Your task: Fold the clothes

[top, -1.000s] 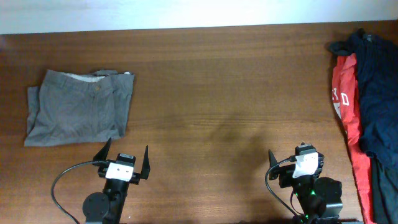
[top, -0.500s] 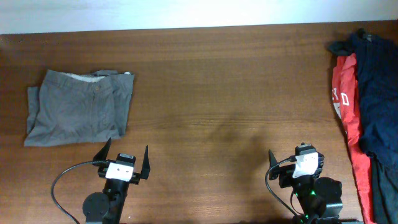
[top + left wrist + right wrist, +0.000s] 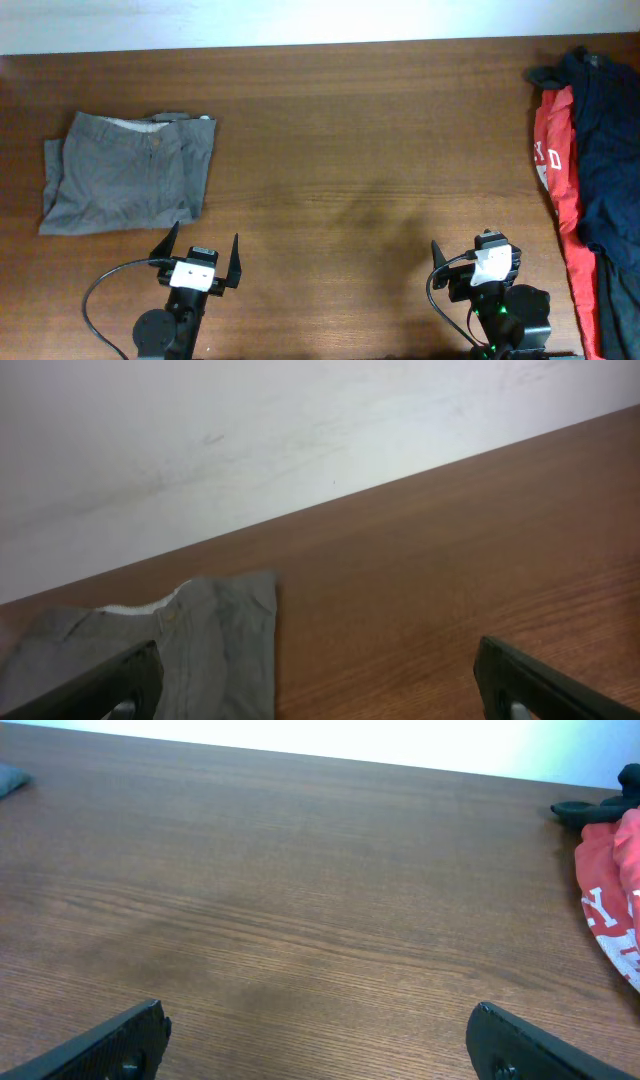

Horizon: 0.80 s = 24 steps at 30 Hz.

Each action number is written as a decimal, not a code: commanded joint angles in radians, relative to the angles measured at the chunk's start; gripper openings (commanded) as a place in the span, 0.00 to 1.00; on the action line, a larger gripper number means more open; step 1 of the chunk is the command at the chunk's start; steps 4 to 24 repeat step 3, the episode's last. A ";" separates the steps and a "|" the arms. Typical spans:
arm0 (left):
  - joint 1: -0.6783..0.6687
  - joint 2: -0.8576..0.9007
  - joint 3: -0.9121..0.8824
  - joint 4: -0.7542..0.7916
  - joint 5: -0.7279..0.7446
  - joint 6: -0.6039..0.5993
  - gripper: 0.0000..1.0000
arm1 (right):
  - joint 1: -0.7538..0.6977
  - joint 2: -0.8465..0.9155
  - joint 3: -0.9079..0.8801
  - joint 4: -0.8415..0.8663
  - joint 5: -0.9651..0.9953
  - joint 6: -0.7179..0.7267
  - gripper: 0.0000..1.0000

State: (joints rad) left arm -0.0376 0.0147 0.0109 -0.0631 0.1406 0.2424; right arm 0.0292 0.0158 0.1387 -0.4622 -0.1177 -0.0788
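The grey-olive shorts lie folded flat at the table's far left, waistband and button toward the back. They also show in the left wrist view, at lower left. My left gripper is open and empty near the front edge, just in front of the shorts. Its fingers stand wide apart. My right gripper is open and empty at the front right; its fingers are spread over bare wood.
A red garment with white letters and navy-blue garments are heaped at the right edge, also in the right wrist view. A white wall runs along the back of the table.
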 commanded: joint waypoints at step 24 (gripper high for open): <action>-0.004 -0.008 -0.002 -0.006 -0.014 -0.005 0.99 | -0.003 -0.010 -0.007 0.002 -0.005 0.008 0.99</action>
